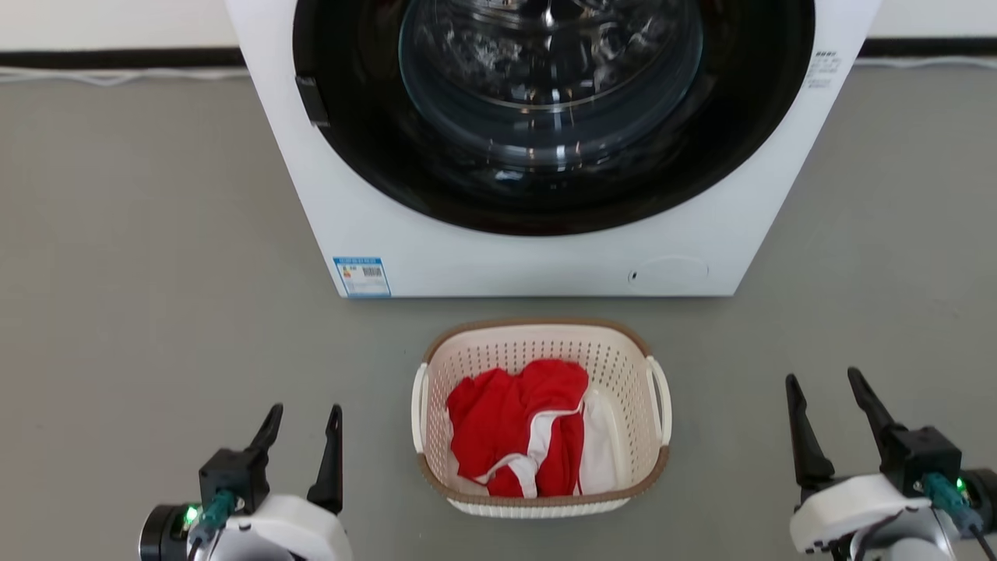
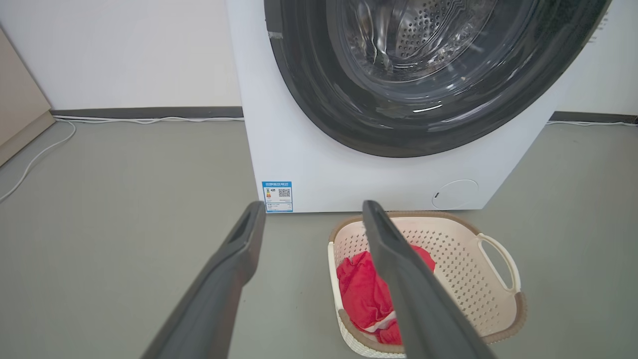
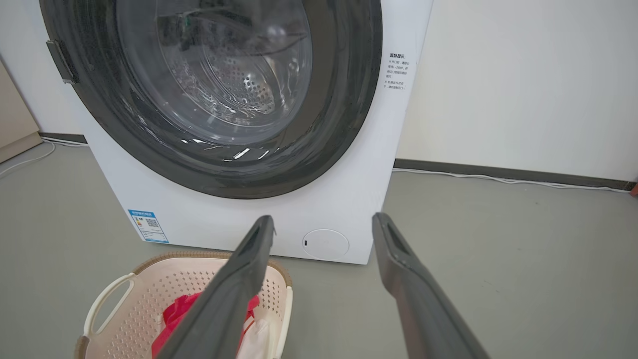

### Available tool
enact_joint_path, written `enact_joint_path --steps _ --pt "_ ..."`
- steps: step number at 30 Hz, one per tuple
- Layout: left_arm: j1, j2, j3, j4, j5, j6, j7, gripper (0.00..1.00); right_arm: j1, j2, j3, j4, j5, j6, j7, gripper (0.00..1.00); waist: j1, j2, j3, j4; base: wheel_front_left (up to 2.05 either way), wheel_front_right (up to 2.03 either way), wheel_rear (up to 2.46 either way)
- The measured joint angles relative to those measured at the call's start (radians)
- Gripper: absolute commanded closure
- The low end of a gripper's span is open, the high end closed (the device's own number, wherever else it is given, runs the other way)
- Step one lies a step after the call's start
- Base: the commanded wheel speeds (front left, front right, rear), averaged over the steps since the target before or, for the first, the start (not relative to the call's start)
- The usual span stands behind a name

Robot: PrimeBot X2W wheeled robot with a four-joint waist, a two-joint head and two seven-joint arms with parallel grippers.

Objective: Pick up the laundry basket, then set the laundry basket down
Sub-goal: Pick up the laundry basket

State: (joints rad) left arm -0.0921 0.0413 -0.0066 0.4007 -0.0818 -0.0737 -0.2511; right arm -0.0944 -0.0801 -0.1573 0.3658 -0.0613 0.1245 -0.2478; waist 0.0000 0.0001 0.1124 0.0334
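Note:
The laundry basket (image 1: 631, 389), cream-white and perforated with a brown rim, stands on the grey floor in front of the washing machine. Red and white clothes (image 1: 518, 425) lie inside it. Its white loop handles sit on the left and right sides. My left gripper (image 1: 305, 417) is open, held well above the floor to the basket's left, apart from it. My right gripper (image 1: 826, 382) is open to the basket's right, also apart. The left wrist view shows the basket (image 2: 463, 269) beyond my open left gripper (image 2: 314, 207); the right wrist view shows the basket (image 3: 149, 294) at the lower left of my open right gripper (image 3: 323, 219).
A white front-loading washing machine (image 1: 498, 249) with a dark round door stands just behind the basket. Grey floor (image 1: 140, 273) spreads to both sides. White cables (image 2: 124, 119) run along the wall's base, and a beige cabinet (image 2: 15, 119) stands at the far left.

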Motion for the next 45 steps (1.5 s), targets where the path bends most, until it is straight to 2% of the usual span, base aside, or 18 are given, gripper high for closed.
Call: enact_joint_path --steps 7,14,24,39,45 --pt "-0.070 -0.001 -0.020 0.021 -0.017 -0.002 0.000 0.00 -0.084 -0.002 0.000 0.037 -0.001 0.000 0.000 0.00 0.0000 0.0000 0.079 0.000 0.00 0.00 0.00" --pt "-0.199 -0.003 -0.059 0.086 -0.053 -0.004 -0.001 0.00 -0.204 -0.012 0.007 0.149 0.009 0.000 0.000 0.00 0.0000 0.0000 0.194 0.001 0.00 0.00 0.00" --pt "-0.415 -0.009 -0.139 0.267 -0.170 0.009 -0.004 0.00 -0.383 -0.041 0.028 0.262 0.030 0.000 0.000 0.00 0.0000 -0.0001 0.369 0.019 0.00 0.00 0.00" --pt "-0.639 -0.012 -0.253 0.503 -0.239 0.020 -0.004 0.00 -0.579 -0.055 0.064 0.483 0.072 0.000 0.041 0.00 0.0000 -0.0001 0.530 0.042 0.00 0.00 0.00" --pt "-0.729 -0.014 -0.318 0.584 -0.301 0.021 -0.005 0.00 -0.659 -0.069 0.076 0.556 0.071 0.000 0.054 0.00 0.0000 -0.0001 0.602 0.051 0.00 0.00 0.00"
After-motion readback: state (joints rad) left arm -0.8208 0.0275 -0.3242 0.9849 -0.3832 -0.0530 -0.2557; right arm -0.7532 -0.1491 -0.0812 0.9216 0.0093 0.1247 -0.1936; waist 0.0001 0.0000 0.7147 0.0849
